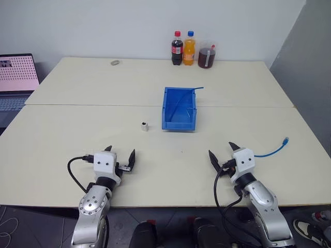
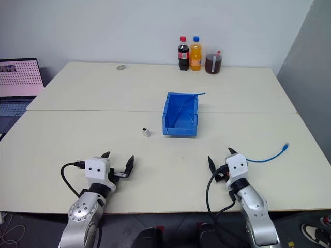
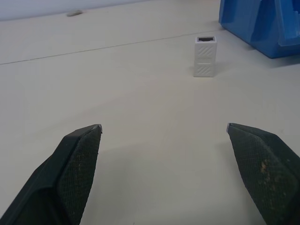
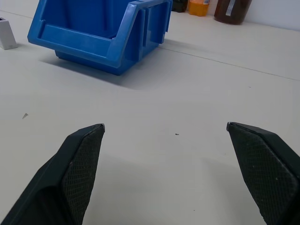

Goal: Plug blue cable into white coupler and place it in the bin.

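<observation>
left gripper (image 1: 120, 155): jaws wide apart, nothing between them, low over the table (image 1: 77, 134) near its front edge, left of centre.
right gripper (image 1: 221, 151): jaws wide apart, empty, near the front edge, right of centre.
white coupler (image 1: 145, 126): standing on end on the table, socket opening up, ahead of the left gripper and well apart from it; just left of the bin's front corner, not touching.
bin (image 1: 179, 109): near the table's middle, lower lip facing the front edge; thin dark-blue wire (image 1: 182, 101) running from inside, over the back right corner.
blue cable (image 1: 273, 151): lying on the table near the right edge, just beside the right gripper's wrist, plug end pointing toward the right edge; not plugged into the coupler, well apart from it.
bottles (image 1: 183, 48): two, with a dark jar (image 1: 206, 56) beside them, at the back edge.
small ring-like item (image 1: 115, 62): back edge, left of the bottles; too small to identify.
laptop (image 1: 16, 77): open, off the table's left edge.
</observation>
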Action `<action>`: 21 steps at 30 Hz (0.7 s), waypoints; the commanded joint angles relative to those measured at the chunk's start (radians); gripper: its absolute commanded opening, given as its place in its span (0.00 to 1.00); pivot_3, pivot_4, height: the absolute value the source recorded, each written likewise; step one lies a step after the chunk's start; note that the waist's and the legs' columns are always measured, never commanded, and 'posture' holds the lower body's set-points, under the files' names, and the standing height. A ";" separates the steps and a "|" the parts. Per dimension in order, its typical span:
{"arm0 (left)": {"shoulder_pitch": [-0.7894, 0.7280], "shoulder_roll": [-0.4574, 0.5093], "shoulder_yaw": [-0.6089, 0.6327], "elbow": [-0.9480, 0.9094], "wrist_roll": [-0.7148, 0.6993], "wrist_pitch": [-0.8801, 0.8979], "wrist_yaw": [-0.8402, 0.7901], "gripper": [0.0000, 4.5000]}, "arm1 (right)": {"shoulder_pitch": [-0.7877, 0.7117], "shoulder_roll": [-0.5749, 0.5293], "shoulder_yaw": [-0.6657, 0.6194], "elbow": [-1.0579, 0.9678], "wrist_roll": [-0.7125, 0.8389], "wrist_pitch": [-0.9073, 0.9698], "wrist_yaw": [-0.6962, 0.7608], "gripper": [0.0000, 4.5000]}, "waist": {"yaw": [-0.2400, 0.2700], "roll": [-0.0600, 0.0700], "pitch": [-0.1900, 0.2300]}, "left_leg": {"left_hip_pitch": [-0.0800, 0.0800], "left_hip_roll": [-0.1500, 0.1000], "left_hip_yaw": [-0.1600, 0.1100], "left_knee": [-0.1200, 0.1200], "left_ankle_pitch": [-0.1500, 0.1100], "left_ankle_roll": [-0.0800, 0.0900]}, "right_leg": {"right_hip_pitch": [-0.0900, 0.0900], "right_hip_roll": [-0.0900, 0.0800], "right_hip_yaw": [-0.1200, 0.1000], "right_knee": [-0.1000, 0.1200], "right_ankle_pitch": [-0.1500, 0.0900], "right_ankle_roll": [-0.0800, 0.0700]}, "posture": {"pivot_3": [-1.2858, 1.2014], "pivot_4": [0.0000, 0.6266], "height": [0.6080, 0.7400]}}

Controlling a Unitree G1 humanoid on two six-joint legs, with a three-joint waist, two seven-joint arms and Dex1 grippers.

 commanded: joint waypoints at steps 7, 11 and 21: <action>0.000 -0.006 -0.011 -0.051 0.005 -0.043 -0.005 1.00 | -0.006 -0.006 -0.007 -0.018 0.011 -0.023 0.008 0.99 | 0.000 0.000 0.000 | 0.000 0.000 0.000 0.000 0.000 0.000 | 0.000 0.000 0.000 0.000 0.000 0.000 | 0.52 0.24 1.00; 0.016 0.003 -0.020 -0.068 -0.003 -0.030 -0.028 1.00 | -0.010 -0.006 -0.006 -0.015 0.010 -0.024 0.010 0.99 | 0.000 0.000 0.000 | 0.000 0.000 0.000 0.000 0.000 0.000 | 0.000 0.000 0.000 0.000 0.000 0.000 | 0.52 0.24 1.00; 0.073 0.119 -0.023 -0.109 -0.209 -0.005 -0.333 1.00 | -0.020 -0.007 -0.010 -0.015 0.005 -0.025 0.008 0.99 | -0.001 0.000 0.000 | 0.000 0.000 0.000 0.000 0.000 0.000 | 0.000 0.000 0.000 0.000 -0.001 -0.001 | 0.52 0.24 1.00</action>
